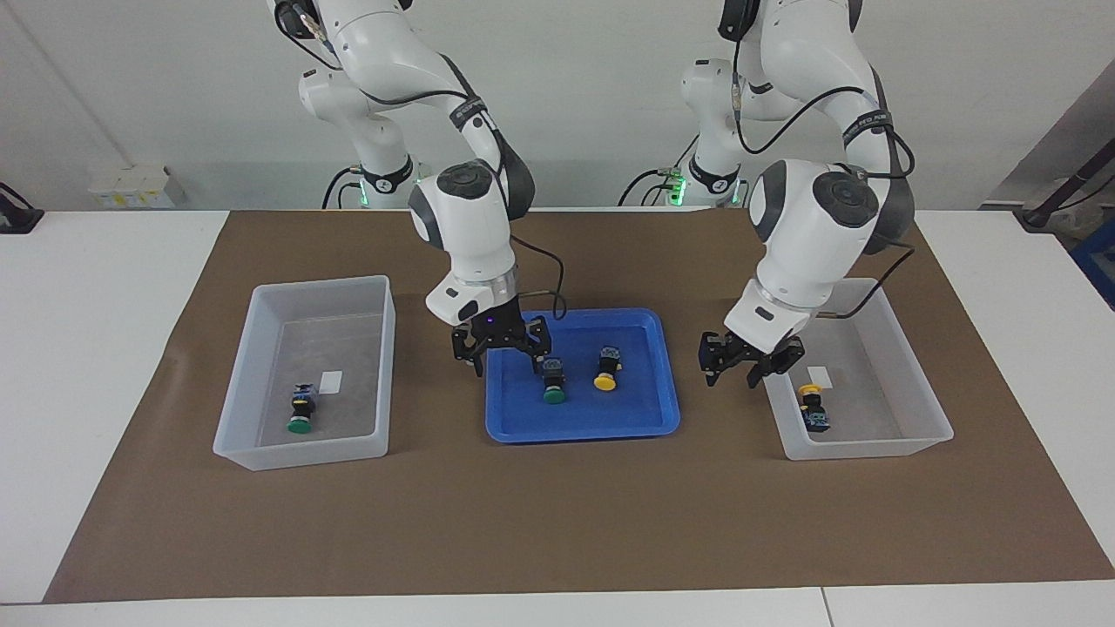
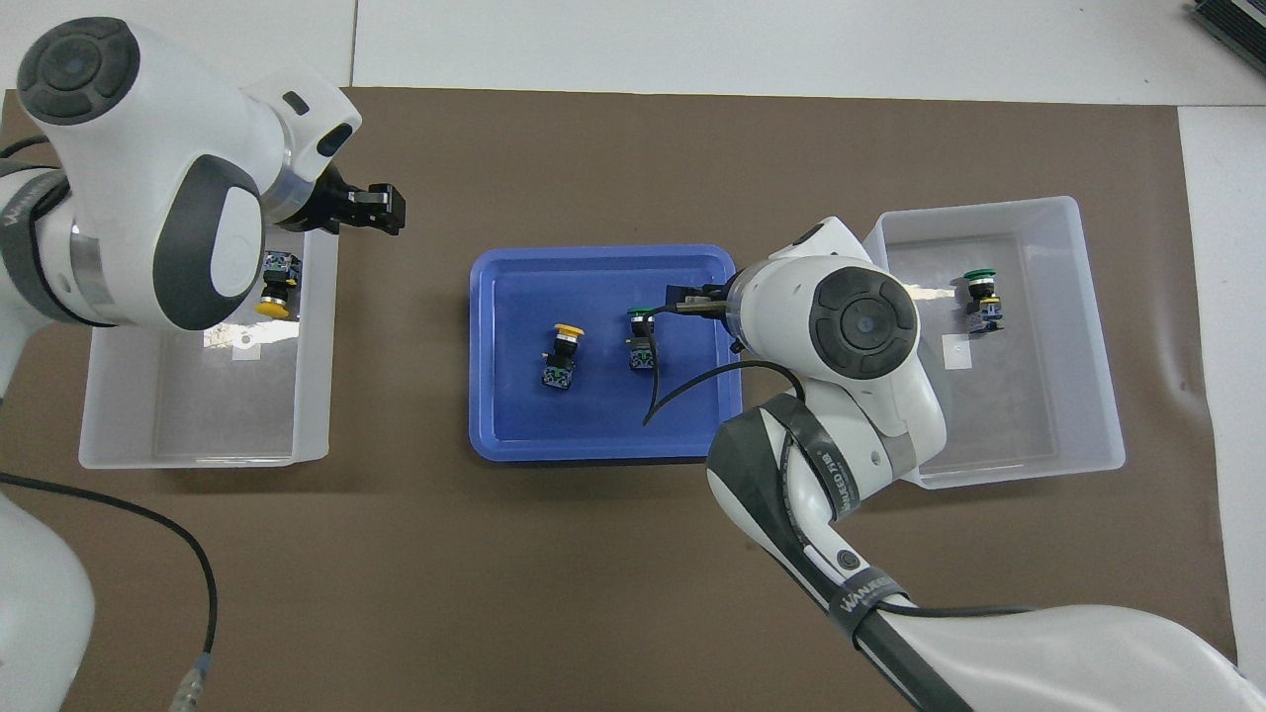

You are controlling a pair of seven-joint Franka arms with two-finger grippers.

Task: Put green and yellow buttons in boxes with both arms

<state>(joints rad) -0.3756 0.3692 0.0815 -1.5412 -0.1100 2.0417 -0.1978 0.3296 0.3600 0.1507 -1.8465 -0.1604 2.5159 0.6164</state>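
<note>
Buttons first: we see one green (image 1: 300, 421) in the box (image 1: 261, 366) at the right arm's end, one yellow (image 1: 812, 402) in the other box (image 1: 915, 392), two in the blue tray (image 1: 645, 418). Our right claw (image 1: 501, 348) hangs spread and empty over the tray's green button (image 1: 552, 381); our left claw (image 1: 747, 366) hangs empty between tray and box, fingers apart.

boxes (image 1: 261, 366): looking like translucent plastic — smooth
blue tray (image 1: 666, 383): showing as glossy plastic
table cover (image 1: 557, 522): appearing matt brown — paper-like
arm shells (image 1: 810, 226): gleaming smooth white
</note>
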